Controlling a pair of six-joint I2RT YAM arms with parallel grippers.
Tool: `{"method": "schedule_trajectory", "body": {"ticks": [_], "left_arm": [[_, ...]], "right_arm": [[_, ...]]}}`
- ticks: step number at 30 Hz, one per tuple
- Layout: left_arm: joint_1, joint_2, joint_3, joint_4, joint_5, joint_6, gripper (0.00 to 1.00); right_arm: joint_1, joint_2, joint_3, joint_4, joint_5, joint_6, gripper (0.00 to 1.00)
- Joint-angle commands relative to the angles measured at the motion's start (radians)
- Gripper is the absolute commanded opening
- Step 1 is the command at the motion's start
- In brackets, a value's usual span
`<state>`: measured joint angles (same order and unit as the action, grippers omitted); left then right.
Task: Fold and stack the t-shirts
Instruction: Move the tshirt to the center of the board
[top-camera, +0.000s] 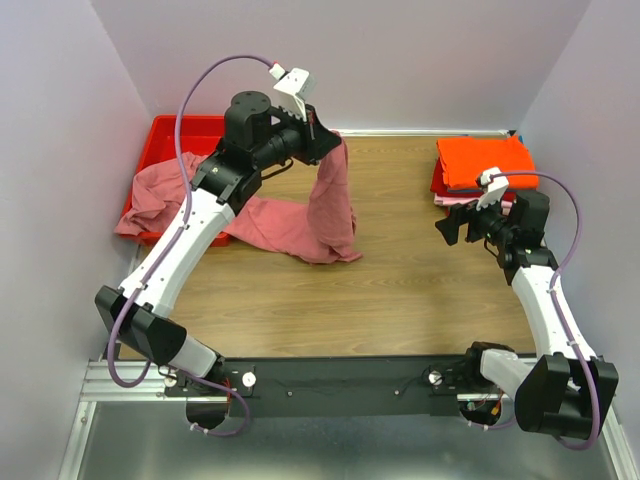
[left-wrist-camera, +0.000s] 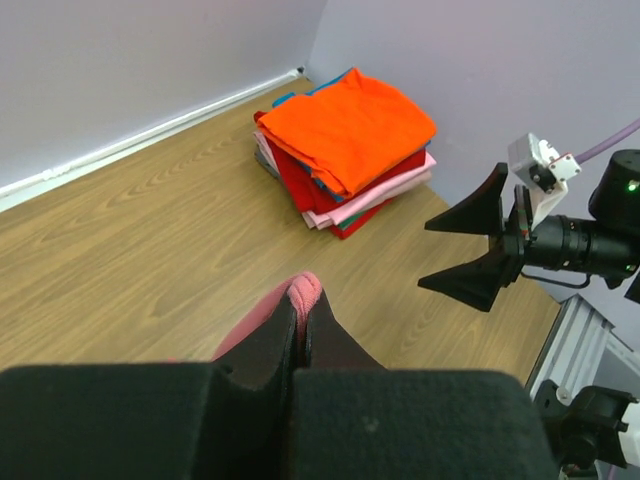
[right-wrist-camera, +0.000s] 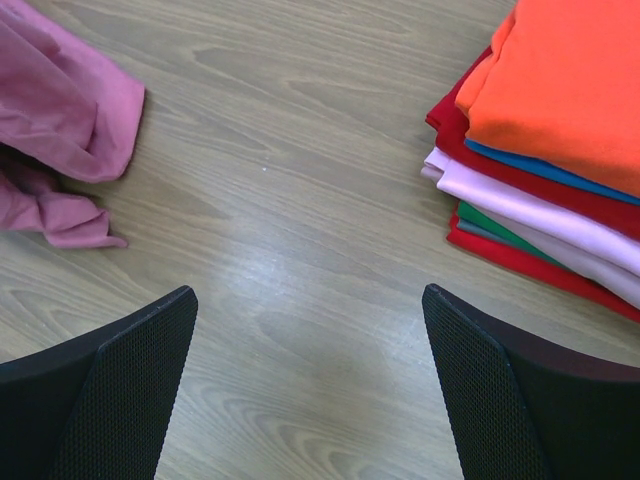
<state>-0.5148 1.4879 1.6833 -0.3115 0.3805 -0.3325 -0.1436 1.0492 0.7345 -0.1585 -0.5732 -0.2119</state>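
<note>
You have two grippers in view. Your left gripper (top-camera: 328, 138) is clamped tight on one rose shirt (top-camera: 330, 200), holding a fold of it above the table (top-camera: 400, 290). The rest hangs down, trails over the wood and onto the one red bin (top-camera: 175, 130). You cannot tell whether that cloth is one shirt or two. Your right gripper (top-camera: 460, 225) gapes wide, holding nothing, just beside the single folded stack (top-camera: 485, 160) at the right rear. Orange lies on top, with red, blue, pale pink and green beneath.
</note>
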Motion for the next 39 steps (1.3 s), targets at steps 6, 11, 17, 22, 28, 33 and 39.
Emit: {"method": "schedule_trajectory", "body": {"ticks": [6, 11, 17, 22, 28, 33, 39], "left_arm": [[-0.008, -0.034, -0.054, 0.048, 0.041, 0.023, 0.0], [-0.008, -0.034, -0.091, 0.055, 0.037, 0.033, 0.0], [-0.008, -0.04, -0.135, 0.068, 0.028, 0.052, 0.0], [-0.008, -0.034, -0.187, 0.086, 0.024, 0.07, 0.0], [-0.007, 0.003, -0.255, 0.098, -0.015, 0.099, 0.14], [-0.014, 0.049, -0.274, 0.147, 0.076, 0.067, 0.0], [-0.08, 0.12, -0.093, 0.169, 0.145, 0.049, 0.0]], "right_arm": [[-0.001, 0.008, -0.012, -0.001, -0.022, -0.02, 1.0], [-0.001, 0.011, -0.011, -0.003, -0.022, -0.02, 1.0], [-0.001, 0.014, -0.01, -0.003, -0.024, -0.021, 1.0], [-0.001, 0.014, -0.01, -0.001, -0.024, -0.021, 1.0], [-0.002, 0.014, -0.01, -0.003, -0.022, -0.021, 1.0], [-0.001, 0.017, -0.01, -0.003, -0.022, -0.021, 1.0], [-0.001, 0.017, -0.01, -0.003, -0.017, -0.021, 1.0]]}}
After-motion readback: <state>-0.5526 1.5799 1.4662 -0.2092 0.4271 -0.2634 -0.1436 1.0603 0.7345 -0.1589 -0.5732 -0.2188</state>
